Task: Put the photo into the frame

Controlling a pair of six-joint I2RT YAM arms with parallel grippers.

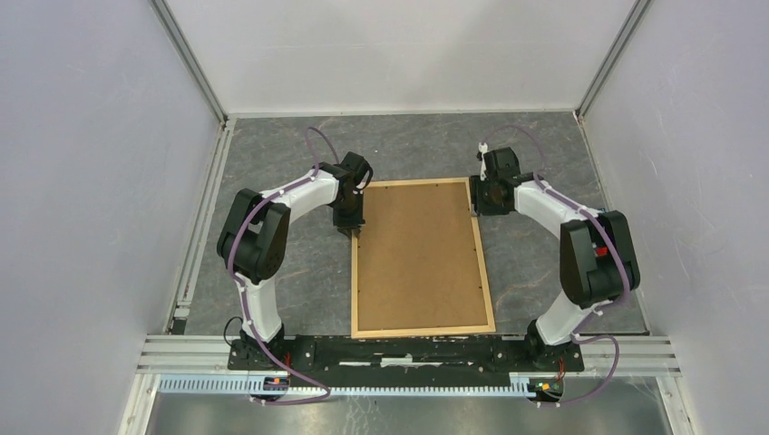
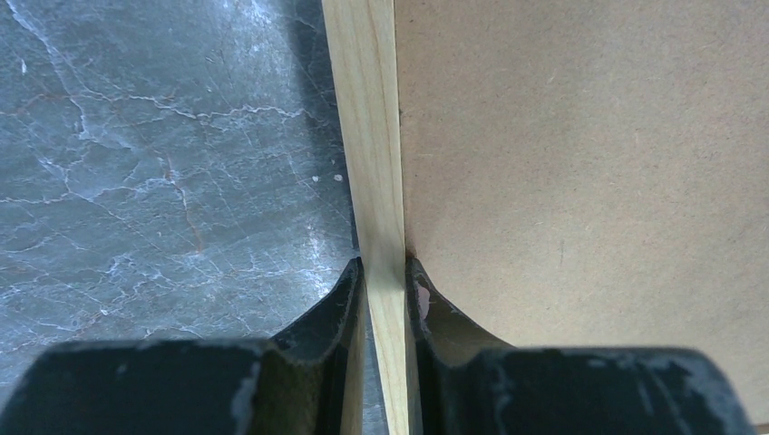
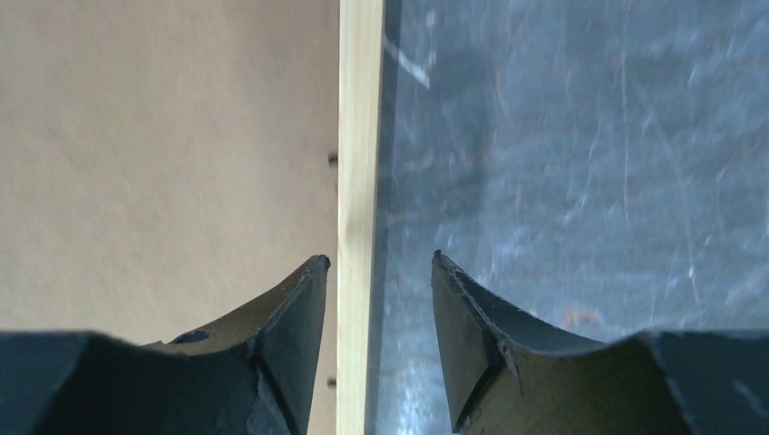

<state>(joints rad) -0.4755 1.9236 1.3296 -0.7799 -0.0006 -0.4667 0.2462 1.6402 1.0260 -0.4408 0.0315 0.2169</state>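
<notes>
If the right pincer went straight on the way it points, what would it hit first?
Likely the frame: its right strip runs between the open fingers of the right pincer. One finger heads for the board, the other for the table; depth is unclear, so which touches first is uncertain.

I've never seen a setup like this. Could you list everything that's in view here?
frame: one, light wood, lying flat mid-table
backing board: one, plain brown, filling the frame
table: one, grey marbled, beneath everything
walls: three, pale grey, around the table
arms: two, white and black, left arm and right arm flanking the frame
left gripper: one, black, shut on the frame's left strip
right gripper: one, black, open astride the right strip
</notes>
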